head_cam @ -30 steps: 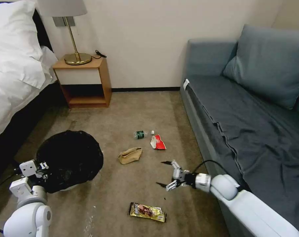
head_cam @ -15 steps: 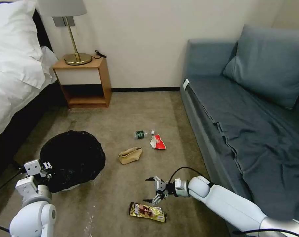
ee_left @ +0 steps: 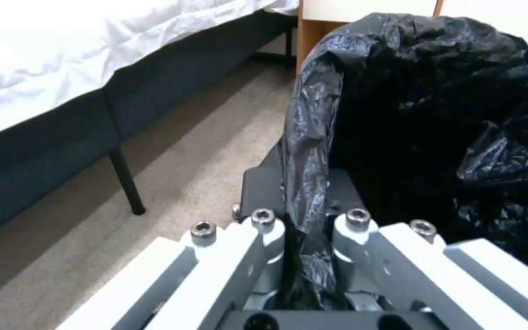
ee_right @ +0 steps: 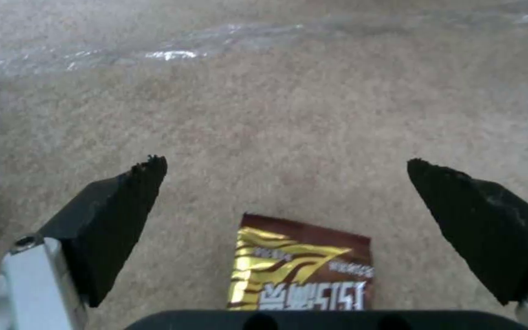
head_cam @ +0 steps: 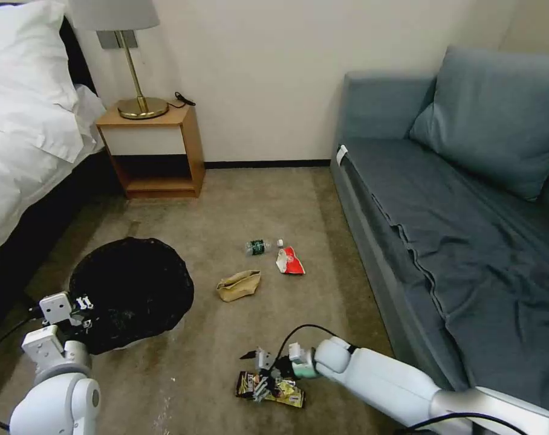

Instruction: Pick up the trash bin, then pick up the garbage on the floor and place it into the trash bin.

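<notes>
Bedroom floor scene w/ tan carpet (head_cam: 238,205). Landmark: the trash bin (head_cam: 132,290), a round bin lined w/ a crinkly black bag, sitting on the carpet just beside the bed (head_cam: 26,139) and in front of a wooden nightstand (head_cam: 153,148).

The left claw (head_cam: 81,309) is at the bin's near rim, pressed together and pinching a fold of the black bag; the left wrist view shows the liner (ee_left: 304,183) caught between its two fingers.

The garbage lies on the carpet to the right of the bin, between it and a grey-blue sofa (head_cam: 462,199). Nearest the bin is a crumpled tan paper bag (head_cam: 238,285). Beyond that, farther from the bin, a small clear bottle (head_cam: 261,246) w/ a green label and a red-and-white packet (head_cam: 291,261) lie just beside each other. The gold-yellow snack wrapper (head_cam: 271,388) lies closer to the robot than the other pieces.

The right claw (head_cam: 257,371) is low over that wrapper w/ fingers spread; in the right wrist view the wrapper (ee_right: 304,270) lies between the two dark fingertips (ee_right: 123,206). They appear close to the carpet, though contact cannot be told.
</notes>
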Motion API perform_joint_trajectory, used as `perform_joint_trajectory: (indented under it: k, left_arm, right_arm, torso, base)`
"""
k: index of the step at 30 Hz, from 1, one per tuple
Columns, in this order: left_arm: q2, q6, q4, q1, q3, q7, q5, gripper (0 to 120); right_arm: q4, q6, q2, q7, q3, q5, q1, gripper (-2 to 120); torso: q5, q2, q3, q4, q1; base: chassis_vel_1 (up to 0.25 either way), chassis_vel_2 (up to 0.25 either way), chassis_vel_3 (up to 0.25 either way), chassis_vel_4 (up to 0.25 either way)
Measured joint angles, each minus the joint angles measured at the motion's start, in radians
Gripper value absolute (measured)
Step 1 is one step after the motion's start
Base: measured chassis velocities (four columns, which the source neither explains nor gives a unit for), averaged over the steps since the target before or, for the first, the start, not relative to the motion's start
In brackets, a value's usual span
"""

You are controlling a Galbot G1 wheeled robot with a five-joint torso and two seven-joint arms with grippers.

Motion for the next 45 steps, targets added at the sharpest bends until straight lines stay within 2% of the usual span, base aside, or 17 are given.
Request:
perform_joint_trajectory:
  k: [15,23,29,31,32,34,35,37,41,43,44,45]
  left_arm:
    - [-0.004,-0.001,-0.021,0.012,-0.007,0.0,-0.002,4]
    - [-0.007,-0.003,-0.023,0.016,-0.007,-0.001,-0.003,4]
    - [-0.009,-0.004,-0.025,0.02,-0.007,-0.001,-0.003,4]
    - [-0.009,-0.005,-0.028,0.025,-0.007,-0.002,-0.003,4]
    - [-0.009,-0.005,-0.028,0.025,-0.007,-0.002,-0.003,4]
    - [-0.009,-0.006,-0.03,0.026,-0.008,-0.002,-0.004,4]
    - [-0.009,-0.006,-0.03,0.026,-0.008,-0.002,-0.004,4]
    - [-0.008,-0.006,-0.031,0.025,-0.009,-0.002,-0.005,4]
    - [-0.008,-0.006,-0.031,0.024,-0.009,-0.002,-0.006,4]
    - [-0.009,-0.006,-0.03,0.02,-0.006,-0.002,-0.005,4]
    - [-0.009,-0.006,-0.03,0.02,-0.006,-0.002,-0.005,4]
    - [-0.009,-0.006,-0.029,0.018,-0.005,-0.002,-0.005,4]
  right_arm:
    - [-0.077,0.023,-0.003,-0.037,0.005,-0.075,-0.02,100]
    - [-0.119,0.042,0.018,-0.043,0.017,-0.115,-0.028,100]
    - [-0.133,0.052,0.026,-0.057,0.027,-0.125,-0.03,92]
    - [-0.139,0.06,0.025,-0.078,0.034,-0.13,-0.032,74]
    - [-0.139,0.06,0.025,-0.078,0.034,-0.13,-0.032,74]
    - [-0.141,0.062,0.024,-0.079,0.035,-0.125,-0.034,64]
    - [-0.141,0.062,0.024,-0.079,0.035,-0.125,-0.034,64]
    - [-0.146,0.066,0.024,-0.08,0.038,-0.114,-0.035,51]
    - [-0.148,0.068,0.024,-0.079,0.041,-0.109,-0.035,42]
    - [-0.144,0.069,0.025,-0.078,0.045,-0.103,-0.029,30]
    - [-0.144,0.069,0.025,-0.078,0.045,-0.103,-0.029,30]
    - [-0.143,0.069,0.025,-0.078,0.046,-0.1,-0.027,25]
  torso:
    - [0.0,0.0,0.0,-0.0001,0.0]
    - [0.0001,0.0,0.0,0.0,0.0]
    - [0.0002,0.0,0.0,0.0,0.0]
    - [0.0,0.0,0.0,0.0,0.0]
    - [0.0,0.0,0.0,0.0,0.0]
    - [0.0001,0.0,0.0,0.0,0.0]
    - [0.0001,0.0,0.0,0.0,0.0]
    - [0.0001,0.0,0.0,-0.0001,0.0]
    - [0.0,0.0,0.0,0.0,0.0]
    - [0.0,0.0,0.0,-0.0001,0.0]
    - [0.0,0.0,0.0,-0.0001,0.0]
    - [0.0001,0.0,0.0,-0.0001,0.0]
  base:
    - [0.0,0.0,0.0,0.0]
    - [0.0,0.0,0.0,0.0]
    - [0.0,0.0,0.0,0.0]
    - [0.0,0.0,0.0,0.0]
    - [0.0,0.0,0.0,0.0]
    - [0.0,0.0,0.0,0.0]
    - [0.0,0.0,0.0,0.0]
    - [0.0,0.0,0.0,0.0]
    - [0.0,0.0,0.0,0.0]
    - [0.0,0.0,0.0,0.0]
    - [0.0,0.0,0.0,0.0]
    - [0.0,0.0,0.0,0.0]
